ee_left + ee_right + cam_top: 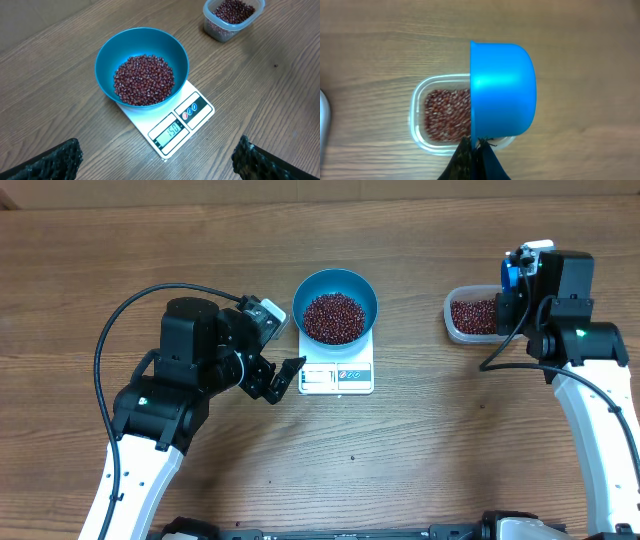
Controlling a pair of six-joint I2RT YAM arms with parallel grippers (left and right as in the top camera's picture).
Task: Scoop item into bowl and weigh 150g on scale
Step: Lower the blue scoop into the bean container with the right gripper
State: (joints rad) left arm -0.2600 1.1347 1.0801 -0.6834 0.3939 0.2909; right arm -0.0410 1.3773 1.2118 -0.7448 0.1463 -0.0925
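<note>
One bowl point(106, 62) of beans point(144, 80) sits on one scale point(337, 377). One tub point(416, 107) holds more. The left gripper point(282, 380) has its fingers apart, empty; the right gripper point(476, 155) clamps one scoop point(502, 90) over the tub.

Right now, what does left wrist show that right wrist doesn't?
Left wrist only: blue bowl of beans on the scale, display apparently reading 150. Right wrist only: blue scoop gripped by the shut right hand, above the clear tub. Shared: the clear tub of beans, wooden table. A pale sliver at right wrist's left edge is the bowl's rim.
</note>
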